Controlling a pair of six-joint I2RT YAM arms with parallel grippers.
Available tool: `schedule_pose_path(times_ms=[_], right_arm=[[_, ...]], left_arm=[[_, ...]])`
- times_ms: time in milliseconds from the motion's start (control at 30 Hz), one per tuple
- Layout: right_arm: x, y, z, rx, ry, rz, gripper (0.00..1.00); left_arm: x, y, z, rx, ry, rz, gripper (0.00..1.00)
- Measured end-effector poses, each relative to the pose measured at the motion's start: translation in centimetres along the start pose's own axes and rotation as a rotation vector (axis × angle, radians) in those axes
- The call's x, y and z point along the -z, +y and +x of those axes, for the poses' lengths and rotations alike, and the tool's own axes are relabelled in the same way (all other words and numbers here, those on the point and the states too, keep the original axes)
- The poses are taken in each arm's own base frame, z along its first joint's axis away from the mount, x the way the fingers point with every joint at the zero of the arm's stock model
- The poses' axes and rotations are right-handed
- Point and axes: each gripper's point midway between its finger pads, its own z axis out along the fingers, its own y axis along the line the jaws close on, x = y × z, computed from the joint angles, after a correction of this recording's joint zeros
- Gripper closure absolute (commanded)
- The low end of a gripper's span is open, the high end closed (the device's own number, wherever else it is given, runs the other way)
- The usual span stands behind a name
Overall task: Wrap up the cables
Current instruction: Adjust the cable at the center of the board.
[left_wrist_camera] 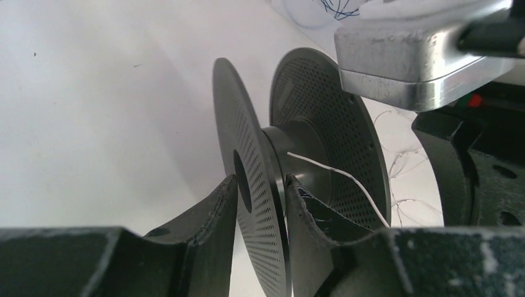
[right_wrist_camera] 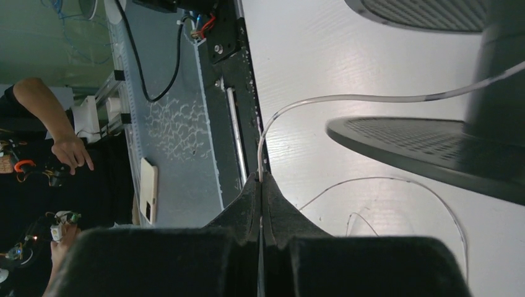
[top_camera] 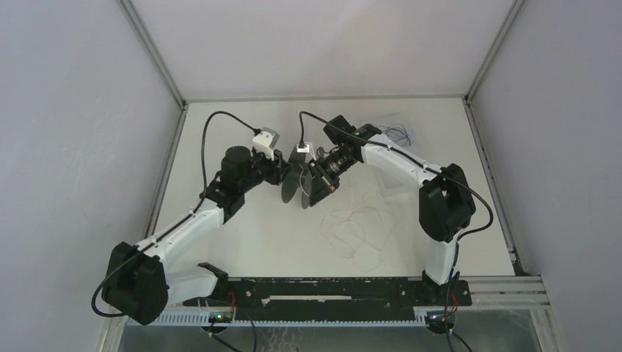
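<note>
On the left, the left claw (left_wrist_camera: pixel 262 180) stood part-way open astride the near rim of the black spool (left_wrist_camera: pixel 301 143), one finger on each side. I could not tell whether the fingers pressed the rim or only flanked it. The spool sat on edge between the two arms, above the bench (top_camera: pixel 242 235).

A short run of the cable (left_wrist_camera: pixel 337 171) crossed the spool's core and ran right to the right claw (right_wrist_camera: pixel 260 179), which was fully closed and pinched the cable at its tips. Beyond that, most of the cable lay in loose loops on the bench, near the right arm's base. A tangle of blue wire (top_camera: pixel 398 134) sat well apart at the far right.

Little seemed wound, so the risks were ahead. If the left claw had no firm hold, a tug on the cable could tip or roll the spool. The cord was very thin and could slide out of the pinch under tension. The overlapping loops could also tighten into a knot as they were drawn in, or a turn could ride over the rim.
</note>
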Motion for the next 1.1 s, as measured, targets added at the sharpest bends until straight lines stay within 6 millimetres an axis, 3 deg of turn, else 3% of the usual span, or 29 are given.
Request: schedule_pose_path(times_ms=[400, 700, 1100], right_arm=[[-0.9, -1.1, -0.2, -0.001, -0.013, 0.043, 1.00], [-1.2, -1.6, -0.3, 0.009, -0.010, 0.076, 1.00], [-1.5, -2.0, -0.3, 0.001, -0.002, 0.123, 1.00]], left_arm=[[0.2, -0.4, -0.2, 0.022, -0.010, 0.042, 0.57], [0.3, -1.1, -0.4, 0.038, -0.014, 0.078, 0.44], [0.4, -1.3, -0.5, 0.082, -0.012, 0.089, 0.37]])
